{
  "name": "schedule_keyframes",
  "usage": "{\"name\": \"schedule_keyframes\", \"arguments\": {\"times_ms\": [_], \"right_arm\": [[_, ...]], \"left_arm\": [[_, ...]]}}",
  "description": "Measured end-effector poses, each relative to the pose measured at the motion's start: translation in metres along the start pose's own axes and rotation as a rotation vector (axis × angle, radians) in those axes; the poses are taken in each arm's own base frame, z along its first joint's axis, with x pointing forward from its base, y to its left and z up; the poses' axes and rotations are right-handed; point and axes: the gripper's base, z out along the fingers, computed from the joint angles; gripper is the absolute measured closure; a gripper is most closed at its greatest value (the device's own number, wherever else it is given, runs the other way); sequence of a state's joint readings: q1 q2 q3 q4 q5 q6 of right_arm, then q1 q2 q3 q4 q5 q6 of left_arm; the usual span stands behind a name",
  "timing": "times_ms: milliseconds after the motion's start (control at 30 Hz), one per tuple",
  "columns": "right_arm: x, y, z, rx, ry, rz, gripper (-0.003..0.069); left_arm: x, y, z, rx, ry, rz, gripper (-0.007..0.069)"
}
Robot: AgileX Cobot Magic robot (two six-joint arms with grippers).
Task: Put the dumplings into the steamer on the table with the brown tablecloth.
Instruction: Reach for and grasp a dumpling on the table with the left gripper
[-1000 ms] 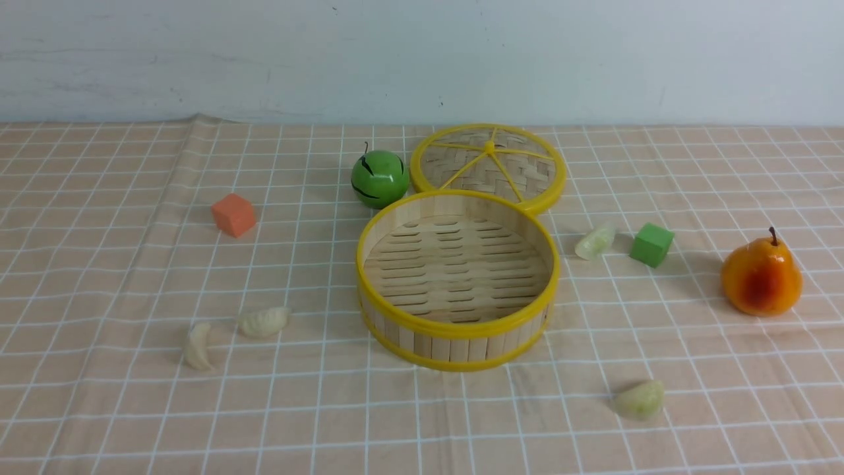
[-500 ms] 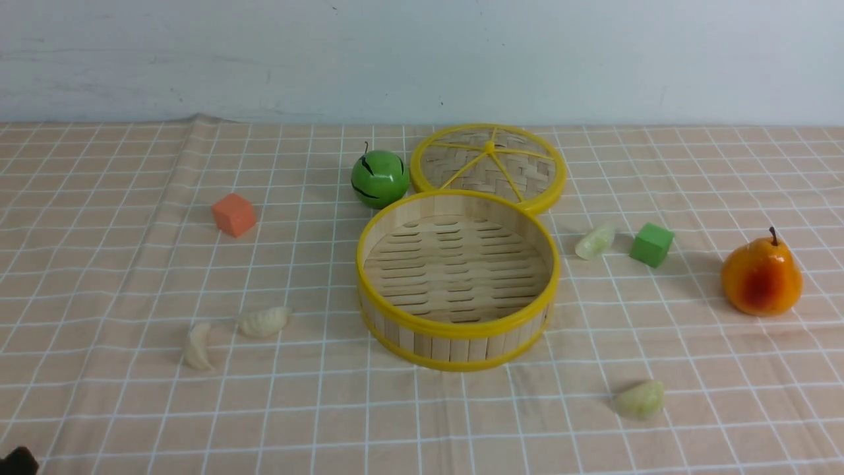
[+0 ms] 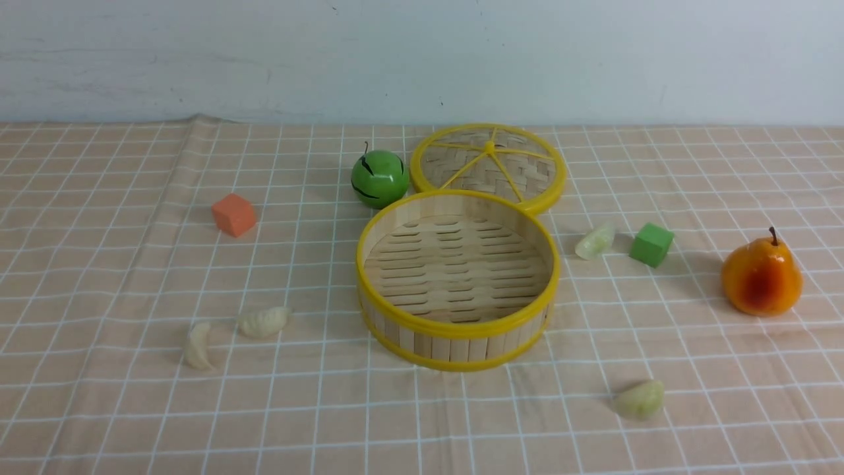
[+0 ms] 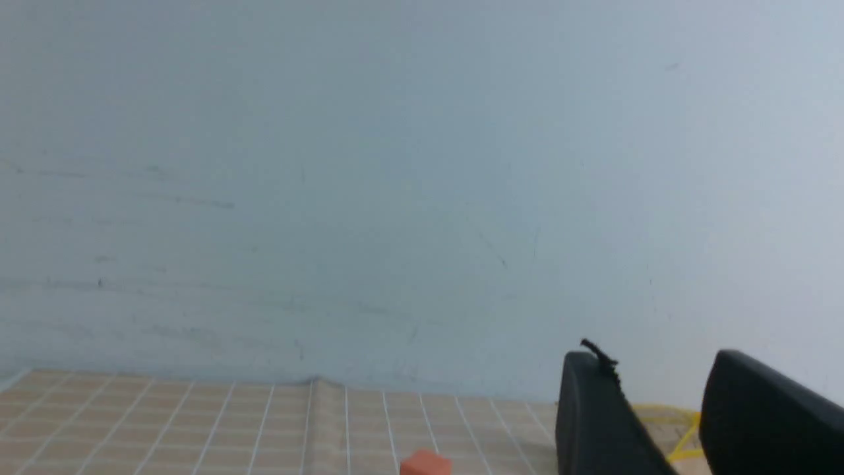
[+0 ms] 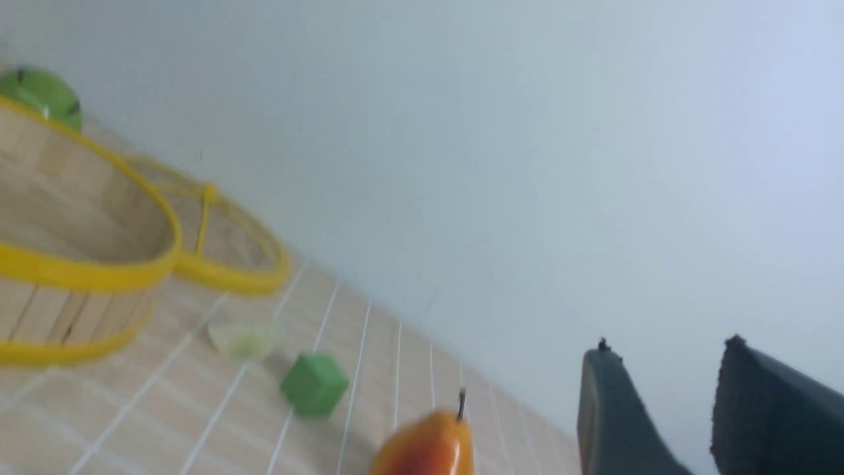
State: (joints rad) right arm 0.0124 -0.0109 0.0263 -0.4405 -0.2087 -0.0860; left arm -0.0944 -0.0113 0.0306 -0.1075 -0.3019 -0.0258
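The steamer (image 3: 457, 328) stands empty in the middle of the brown tablecloth (image 3: 99, 277); its wall also shows in the right wrist view (image 5: 72, 274). Two creamy white dumplings (image 3: 198, 346) (image 3: 264, 322) lie to its front left. One greenish dumpling (image 3: 595, 241) lies to its right and shows in the right wrist view (image 5: 245, 339); another (image 3: 639, 400) lies front right. Neither gripper shows in the front view. My left gripper (image 4: 656, 369) is open and empty, raised and facing the wall. My right gripper (image 5: 666, 353) is open and empty, raised too.
The woven lid (image 3: 488, 165) lies flat behind the steamer, with a green ball-shaped fruit (image 3: 379, 178) to its left. An orange cube (image 3: 233, 214) sits at the left. A green cube (image 3: 651, 245) and an orange pear (image 3: 761, 277) sit at the right.
A dark bit of the left arm showed at the bottom left corner half a second ago and is gone now. Nothing on the table has moved.
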Motion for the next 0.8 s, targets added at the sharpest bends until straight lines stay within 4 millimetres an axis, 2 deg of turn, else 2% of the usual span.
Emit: {"name": "schedule_keyframes", "arguments": {"times_ms": [100,200,267,300,333,367,433,500,567,600,633,700,733,800], "right_arm": [[-0.013,0.000,-0.001,0.006,-0.144,-0.021,0.0419],[-0.019,-0.001,-0.002,0.010,-0.213,-0.024,0.0419],[-0.027,-0.001,-0.004,0.011,-0.302,-0.001,0.0419],[-0.030,-0.001,-0.005,0.010,-0.338,0.024,0.0419],[-0.031,-0.001,-0.005,0.010,-0.343,0.029,0.0419],[-0.032,-0.002,-0.006,0.009,-0.362,0.081,0.0419],[-0.033,-0.004,-0.006,0.009,-0.371,0.186,0.0419],[-0.034,-0.008,-0.006,0.018,-0.378,0.331,0.0424],[-0.038,-0.014,-0.006,0.037,-0.381,0.444,0.0446],[-0.043,-0.019,-0.005,0.046,-0.381,0.483,0.0467],[-0.046,-0.021,-0.004,0.049,-0.381,0.497,0.0477],[-0.060,-0.032,0.002,0.062,-0.342,0.532,0.0562],[-0.064,-0.037,0.009,0.064,-0.289,0.539,0.0615],[-0.066,-0.042,0.020,0.063,-0.182,0.533,0.0662]], "left_arm": [[-0.006,0.000,0.000,0.001,-0.063,-0.002,0.0386],[-0.009,0.000,0.000,0.004,-0.103,-0.030,0.0386],[-0.013,0.000,-0.001,0.014,-0.147,-0.143,0.0386],[-0.016,0.000,-0.001,0.026,-0.175,-0.253,0.0386],[-0.017,0.000,-0.001,0.027,-0.181,-0.253,0.0386],[-0.020,0.000,-0.002,0.049,-0.221,-0.391,0.0386],[-0.027,-0.001,-0.002,0.075,-0.251,-0.522,0.0393],[-0.044,-0.004,0.000,0.099,-0.261,-0.589,0.0418],[-0.066,-0.009,0.005,0.108,-0.244,-0.582,0.0459],[-0.079,-0.011,0.011,0.105,-0.222,-0.557,0.0490],[-0.084,-0.012,0.014,0.101,-0.208,-0.543,0.0510],[-0.107,-0.018,0.040,0.067,-0.100,-0.422,0.0596],[-0.112,-0.019,0.058,0.047,-0.038,-0.362,0.0629],[-0.113,-0.020,0.084,0.023,0.043,-0.309,0.0638]]}}
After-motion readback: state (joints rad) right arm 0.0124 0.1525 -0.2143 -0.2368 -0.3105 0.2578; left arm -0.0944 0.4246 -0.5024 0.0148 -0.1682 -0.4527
